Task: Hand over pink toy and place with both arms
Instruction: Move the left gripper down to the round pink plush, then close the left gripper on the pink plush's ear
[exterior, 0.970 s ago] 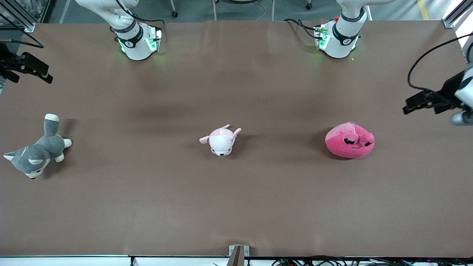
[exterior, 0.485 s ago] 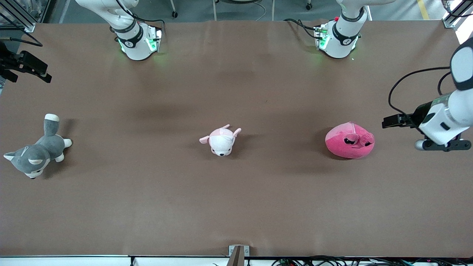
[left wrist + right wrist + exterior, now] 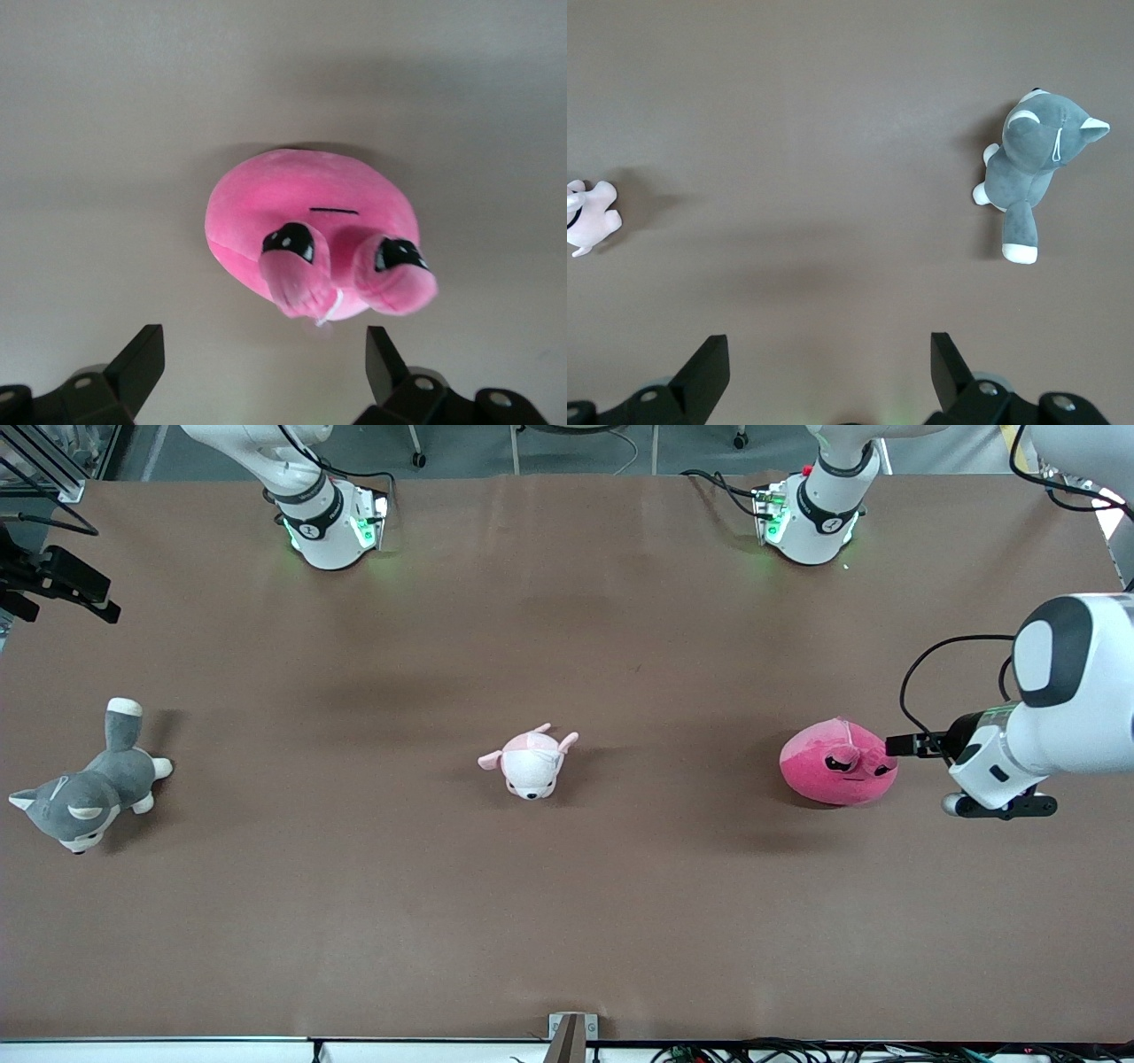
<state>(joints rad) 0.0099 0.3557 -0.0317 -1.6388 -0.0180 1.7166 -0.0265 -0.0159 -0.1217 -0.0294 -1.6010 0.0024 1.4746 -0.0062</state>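
Observation:
The pink toy (image 3: pixel 839 762) lies on the brown table toward the left arm's end, face up toward the front camera. In the left wrist view the pink toy (image 3: pixel 310 235) fills the middle, just ahead of the fingers. My left gripper (image 3: pixel 899 746) is open and empty, still well above the toy on the side toward the left arm's end; its jaws (image 3: pixel 263 336) stand wide apart. My right gripper (image 3: pixel 66 589) waits at the right arm's end of the table, open and empty (image 3: pixel 828 341).
A small white and pale-pink puppy plush (image 3: pixel 532 762) lies mid-table, also showing in the right wrist view (image 3: pixel 589 217). A grey and white dog plush (image 3: pixel 89 793) lies toward the right arm's end (image 3: pixel 1032 159). The arm bases (image 3: pixel 328 522) stand farthest from the front camera.
My left arm has swung in from the table's end and come down, bringing its open gripper nearer the pink toy, still well above it. The toys and the right gripper have hardly moved.

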